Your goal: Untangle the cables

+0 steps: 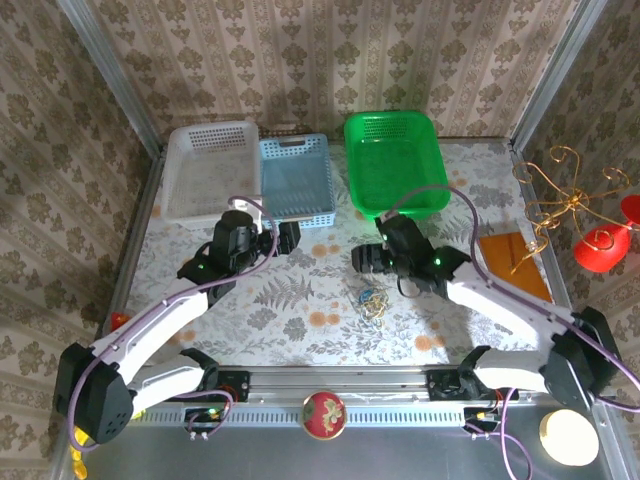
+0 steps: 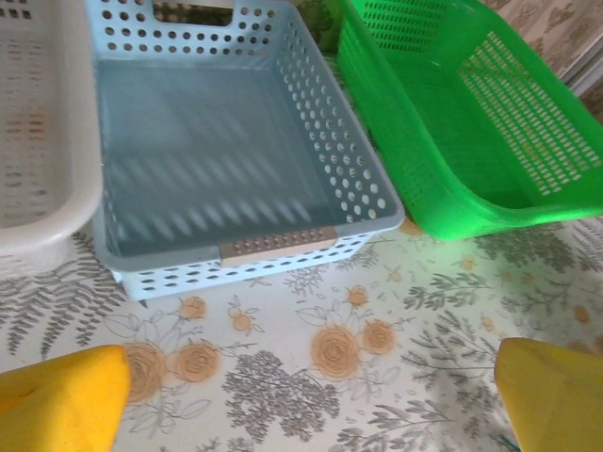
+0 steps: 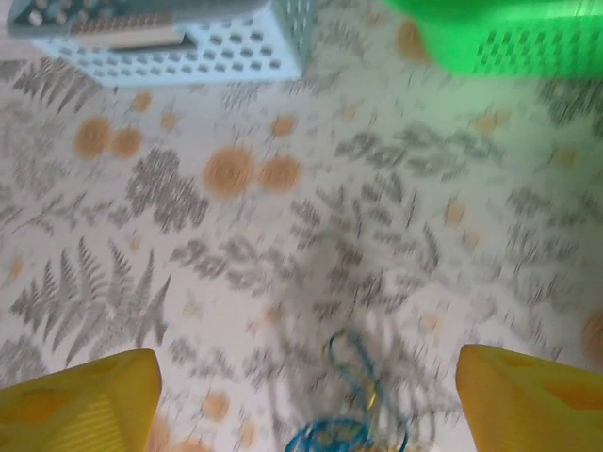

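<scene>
The cables [image 1: 372, 303] lie as a small tangle of blue and yellow-gold wire on the flowered tablecloth, in front of the green basket. In the right wrist view the cables [image 3: 353, 414] show as blurred blue loops with gold bits at the bottom edge, between the yellow fingers. My right gripper [image 1: 366, 258] hovers just behind the tangle, open, holding nothing. My left gripper [image 1: 283, 238] is open too, near the blue basket, its yellow fingertips [image 2: 66, 400] wide apart over bare cloth.
Three baskets stand at the back: white [image 1: 210, 170], light blue [image 1: 297, 180] and green [image 1: 395, 160]. A gold wire stand with red ornaments [image 1: 580, 215] is at the right, with an orange card [image 1: 512, 262] beside it. A red ball [image 1: 324, 413] sits on the front rail.
</scene>
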You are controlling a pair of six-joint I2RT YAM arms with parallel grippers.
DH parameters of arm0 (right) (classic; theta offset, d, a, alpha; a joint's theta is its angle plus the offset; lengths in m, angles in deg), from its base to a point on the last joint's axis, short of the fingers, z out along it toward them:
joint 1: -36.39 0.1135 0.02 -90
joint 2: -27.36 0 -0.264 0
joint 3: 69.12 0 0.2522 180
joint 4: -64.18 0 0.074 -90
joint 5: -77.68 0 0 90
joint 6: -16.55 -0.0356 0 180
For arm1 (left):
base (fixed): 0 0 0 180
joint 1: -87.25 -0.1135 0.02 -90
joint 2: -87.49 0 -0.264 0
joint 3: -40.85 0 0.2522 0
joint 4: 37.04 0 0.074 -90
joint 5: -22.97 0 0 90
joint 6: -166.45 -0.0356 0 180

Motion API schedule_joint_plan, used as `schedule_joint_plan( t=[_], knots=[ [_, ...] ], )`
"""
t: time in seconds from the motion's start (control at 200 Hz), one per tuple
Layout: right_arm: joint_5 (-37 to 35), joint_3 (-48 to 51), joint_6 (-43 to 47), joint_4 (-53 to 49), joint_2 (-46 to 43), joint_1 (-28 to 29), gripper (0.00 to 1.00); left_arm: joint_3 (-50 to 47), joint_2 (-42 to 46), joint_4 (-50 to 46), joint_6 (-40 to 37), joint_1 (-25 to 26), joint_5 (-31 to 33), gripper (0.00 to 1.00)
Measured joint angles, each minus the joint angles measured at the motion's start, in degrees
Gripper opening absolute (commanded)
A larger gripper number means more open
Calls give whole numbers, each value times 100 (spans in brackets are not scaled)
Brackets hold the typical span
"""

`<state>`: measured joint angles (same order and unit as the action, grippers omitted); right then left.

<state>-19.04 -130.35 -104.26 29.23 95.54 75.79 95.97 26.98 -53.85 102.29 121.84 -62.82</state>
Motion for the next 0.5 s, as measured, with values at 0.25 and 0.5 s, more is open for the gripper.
schedule_joint_plan(
  t=[0.25,0.5],
  knots=[
    [-435,929,-957,-538,-516,693,82,-118,24,-74,188,306,-85,100],
    [-181,1285,-1425,52,157,695,74,-116,-256,-59,293,544,-101,100]
  ],
)
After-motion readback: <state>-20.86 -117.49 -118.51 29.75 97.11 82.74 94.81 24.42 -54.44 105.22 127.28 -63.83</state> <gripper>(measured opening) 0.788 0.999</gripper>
